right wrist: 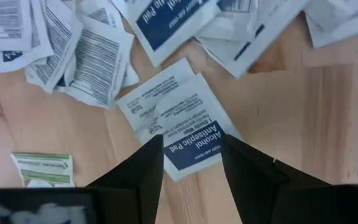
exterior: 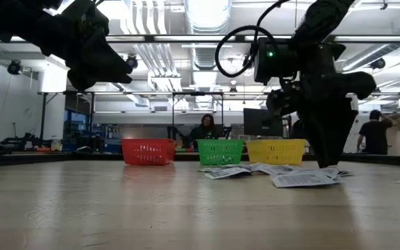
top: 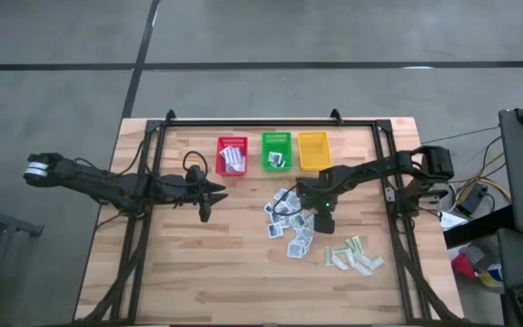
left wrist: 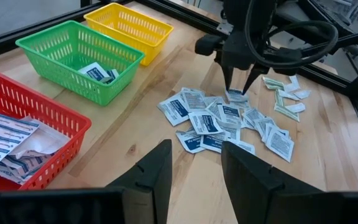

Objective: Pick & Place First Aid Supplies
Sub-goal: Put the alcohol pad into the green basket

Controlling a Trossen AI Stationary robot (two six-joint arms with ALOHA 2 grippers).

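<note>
Directly under the right wrist camera lies an alcohol wipe packet [right wrist: 188, 134], a small square white and blue one, flat on the wood and partly overlapping a second packet. It belongs to the heap of first aid supplies [top: 291, 222] spread on the bench [top: 198, 272] in front of the baskets. Such a packet is very light, thin and flexible, with a smooth foil-like skin, so it will probably slide or bend instead of lifting cleanly; the best hold seems to be at a free edge, with one finger on each side, where no neighbour lies on it.

The right gripper [right wrist: 191, 163] stands straight above this packet with its fingers apart, and nothing is between them. In the low view its tips are close to the bench, but whether they touch the packet is hard to tell.

Near this heap, toward the front right corner, lie the pale green strips [top: 354, 254]. Behind the heap stand three baskets in a row: the red basket [top: 232, 155] already has oblong striped packets inside, the green basket [top: 276, 151] has a few square ones, and the yellow basket [top: 314, 150] seems to have nothing in it.

The left gripper [top: 209, 194] waits well apart, near the red basket, fingers apart and holding nothing.
</note>
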